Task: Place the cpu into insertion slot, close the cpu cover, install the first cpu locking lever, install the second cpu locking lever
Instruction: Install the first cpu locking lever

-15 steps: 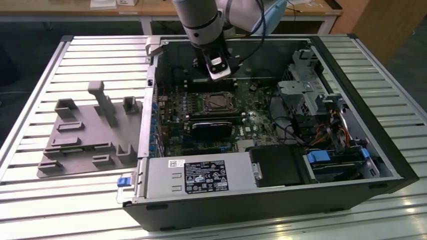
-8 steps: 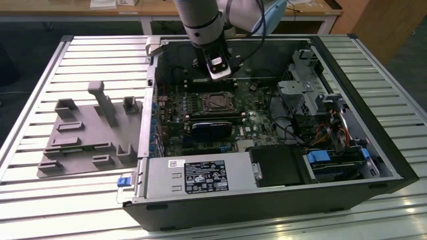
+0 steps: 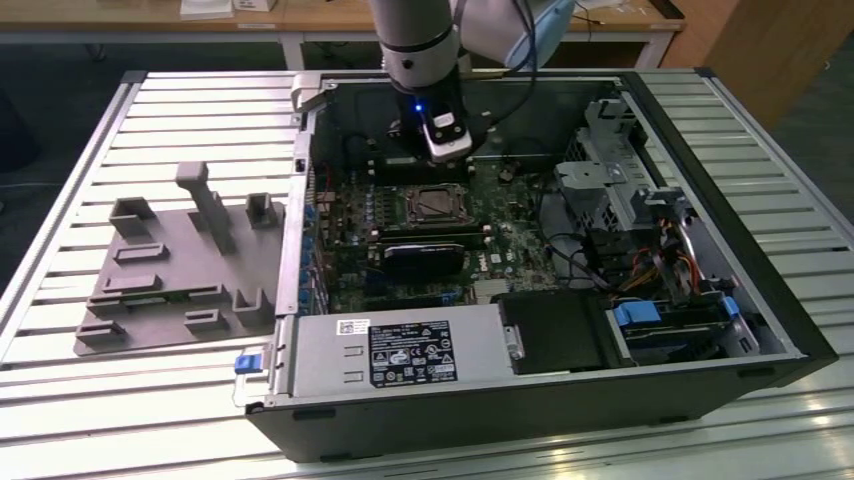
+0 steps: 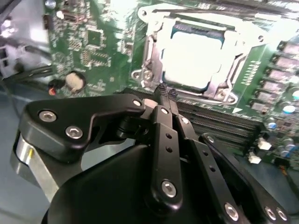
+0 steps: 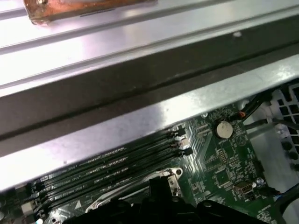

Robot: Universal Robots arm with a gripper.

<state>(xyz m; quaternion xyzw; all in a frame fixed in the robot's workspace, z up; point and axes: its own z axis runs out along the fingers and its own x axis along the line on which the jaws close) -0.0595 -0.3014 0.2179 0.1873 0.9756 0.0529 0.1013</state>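
In the second wrist view the cpu (image 4: 194,56) shows its pale metal top, seated in the insertion slot (image 4: 224,93). The silvery cpu cover (image 4: 153,51) lies flat around the chip's edges. My gripper (image 4: 166,91) is shut with nothing between its black fingers. Its tips hover just off the socket's edge, on the side of the long black memory slots (image 4: 224,123). In the exterior view the gripper (image 3: 449,160) hangs inside the open computer case, just behind the insertion slot (image 3: 434,205).
A black heatsink block (image 3: 424,255) sits in front of the socket. The drive cage (image 3: 621,185) and cables (image 3: 667,265) fill the case on the exterior view's right. A power supply (image 3: 394,350) spans the front. A grey fixture (image 3: 180,270) lies outside on the slatted table. A coin battery (image 5: 223,129) sits near the memory slots (image 5: 117,170).
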